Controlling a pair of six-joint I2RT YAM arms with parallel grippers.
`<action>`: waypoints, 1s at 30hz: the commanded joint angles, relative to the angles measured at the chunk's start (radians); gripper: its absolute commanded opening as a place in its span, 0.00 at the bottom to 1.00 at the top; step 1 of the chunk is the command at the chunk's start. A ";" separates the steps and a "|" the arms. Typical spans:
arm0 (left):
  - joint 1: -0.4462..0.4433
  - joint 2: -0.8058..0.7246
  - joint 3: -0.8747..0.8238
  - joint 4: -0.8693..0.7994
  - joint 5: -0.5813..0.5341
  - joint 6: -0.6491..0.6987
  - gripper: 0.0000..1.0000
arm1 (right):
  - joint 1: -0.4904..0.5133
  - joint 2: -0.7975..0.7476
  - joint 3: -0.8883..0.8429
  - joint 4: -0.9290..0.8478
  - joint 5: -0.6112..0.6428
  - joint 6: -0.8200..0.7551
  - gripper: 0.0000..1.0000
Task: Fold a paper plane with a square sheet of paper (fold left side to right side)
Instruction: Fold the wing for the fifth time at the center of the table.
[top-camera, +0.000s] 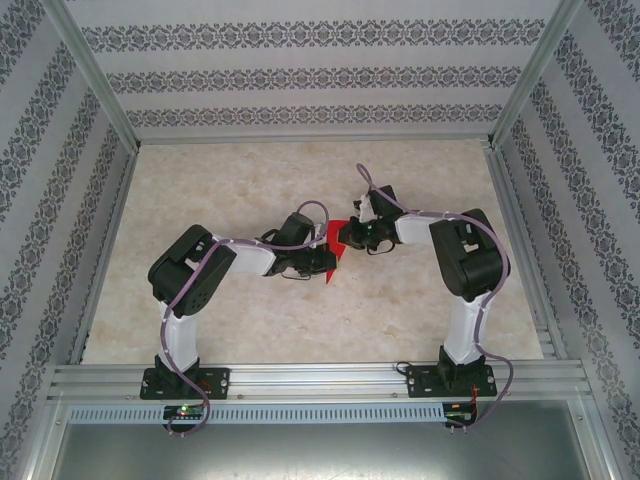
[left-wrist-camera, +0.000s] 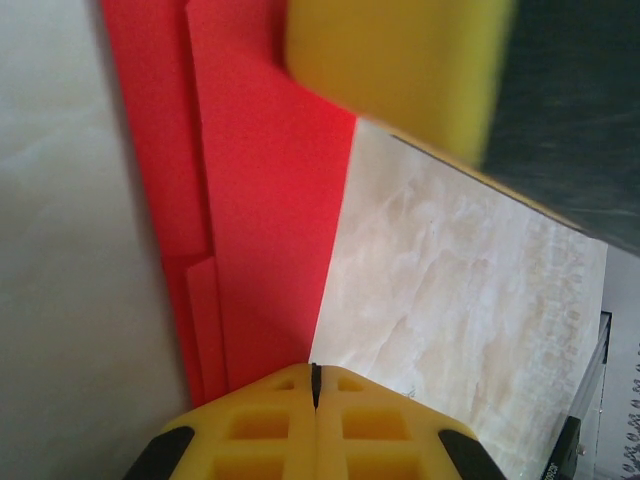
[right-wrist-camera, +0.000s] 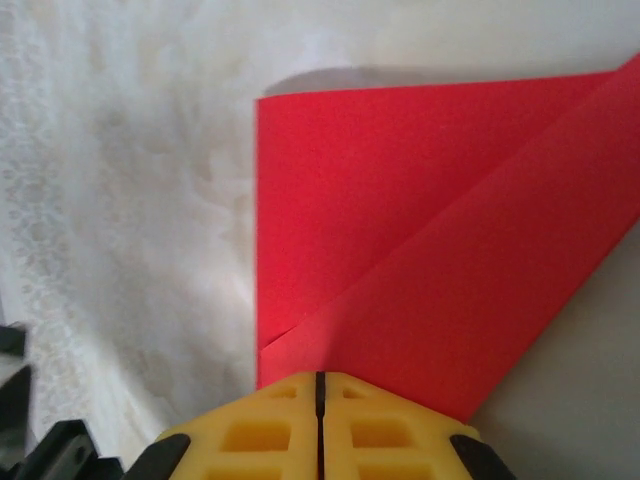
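The folded red paper (right-wrist-camera: 400, 250) is between the two tools. The left tool (left-wrist-camera: 315, 385) is pressed together, with stacked paper layers just ahead of its tips. The right tool (right-wrist-camera: 320, 385) is likewise pressed together, its tips set over a diagonal flap. Whether paper is pinched cannot be told.
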 joint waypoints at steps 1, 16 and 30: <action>-0.018 -0.044 -0.003 -0.066 0.012 0.006 0.09 | 0.001 0.034 0.047 -0.056 0.036 -0.008 0.07; -0.040 -0.103 0.040 -0.148 0.088 -0.025 0.14 | 0.001 0.070 0.097 -0.180 0.089 -0.061 0.07; -0.040 -0.030 0.062 -0.145 0.077 -0.006 0.14 | 0.007 0.073 0.109 -0.226 0.114 -0.087 0.07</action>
